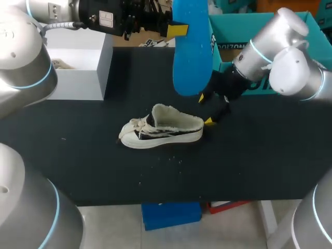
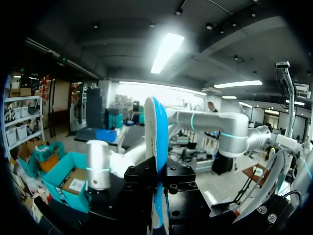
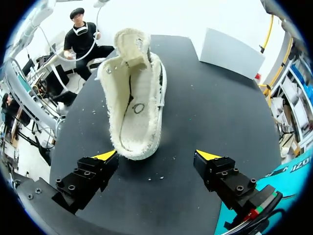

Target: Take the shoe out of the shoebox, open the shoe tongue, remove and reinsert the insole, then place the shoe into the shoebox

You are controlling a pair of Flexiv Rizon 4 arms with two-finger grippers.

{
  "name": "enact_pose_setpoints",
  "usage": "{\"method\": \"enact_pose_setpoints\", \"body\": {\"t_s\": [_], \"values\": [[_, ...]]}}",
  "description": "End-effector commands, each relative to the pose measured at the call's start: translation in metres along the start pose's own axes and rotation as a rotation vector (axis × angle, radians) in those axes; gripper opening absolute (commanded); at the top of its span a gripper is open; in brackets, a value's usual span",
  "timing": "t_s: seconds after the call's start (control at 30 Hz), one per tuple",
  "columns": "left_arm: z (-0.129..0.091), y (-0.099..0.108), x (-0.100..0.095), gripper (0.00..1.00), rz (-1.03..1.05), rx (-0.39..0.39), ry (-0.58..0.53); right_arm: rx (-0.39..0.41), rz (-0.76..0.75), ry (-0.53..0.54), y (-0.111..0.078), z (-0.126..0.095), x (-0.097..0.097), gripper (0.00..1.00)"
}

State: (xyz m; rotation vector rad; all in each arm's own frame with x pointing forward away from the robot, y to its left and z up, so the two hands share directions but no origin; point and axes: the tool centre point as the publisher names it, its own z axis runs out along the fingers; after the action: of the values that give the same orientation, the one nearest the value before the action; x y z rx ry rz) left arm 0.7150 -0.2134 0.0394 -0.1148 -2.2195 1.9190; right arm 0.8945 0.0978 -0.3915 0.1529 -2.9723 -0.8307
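Observation:
A cream-white shoe point(image 1: 162, 130) with dark side stripes lies on the black table point(image 1: 249, 155), toe to the left, its tongue pulled up. In the right wrist view the shoe point(image 3: 134, 105) shows its fleecy inside with no insole in it. My left gripper point(image 1: 176, 29) holds the blue insole point(image 1: 192, 46) high above the table's far side, hanging down; in the left wrist view the insole point(image 2: 157, 147) stands edge-on between the shut jaws. My right gripper point(image 1: 207, 109) is open just behind the shoe's heel, and its yellow-tipped fingers point(image 3: 105, 156) stand just short of the heel without touching it.
A teal shoebox point(image 1: 259, 36) stands open at the table's far right, behind my right arm. A white box point(image 1: 83, 65) sits at the far left. Small crumbs lie on the table around the shoe.

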Motion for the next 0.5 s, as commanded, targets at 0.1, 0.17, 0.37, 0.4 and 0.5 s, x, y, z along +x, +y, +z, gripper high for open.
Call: {"method": "enact_pose_setpoints", "body": {"t_s": [0.1,0.17,0.37,0.4,0.5], "values": [[0.002,0.001,0.000,0.00,0.001,0.002,-0.004,0.633,0.064,-0.075,0.035,0.005,-0.008,1.00],[0.002,0.001,0.000,0.00,0.001,0.002,-0.004,0.678,0.062,-0.077,0.041,0.008,-0.011,1.00],[0.002,0.001,0.000,0.00,0.001,0.002,-0.004,0.788,0.029,-0.061,0.062,0.020,-0.012,1.00],[0.002,0.001,0.000,0.00,0.001,0.002,-0.004,0.794,0.021,-0.058,0.065,0.022,-0.012,1.00],[0.002,0.001,0.000,0.00,0.001,0.002,-0.004,0.803,0.002,-0.048,0.073,0.028,-0.011,1.00]]}}
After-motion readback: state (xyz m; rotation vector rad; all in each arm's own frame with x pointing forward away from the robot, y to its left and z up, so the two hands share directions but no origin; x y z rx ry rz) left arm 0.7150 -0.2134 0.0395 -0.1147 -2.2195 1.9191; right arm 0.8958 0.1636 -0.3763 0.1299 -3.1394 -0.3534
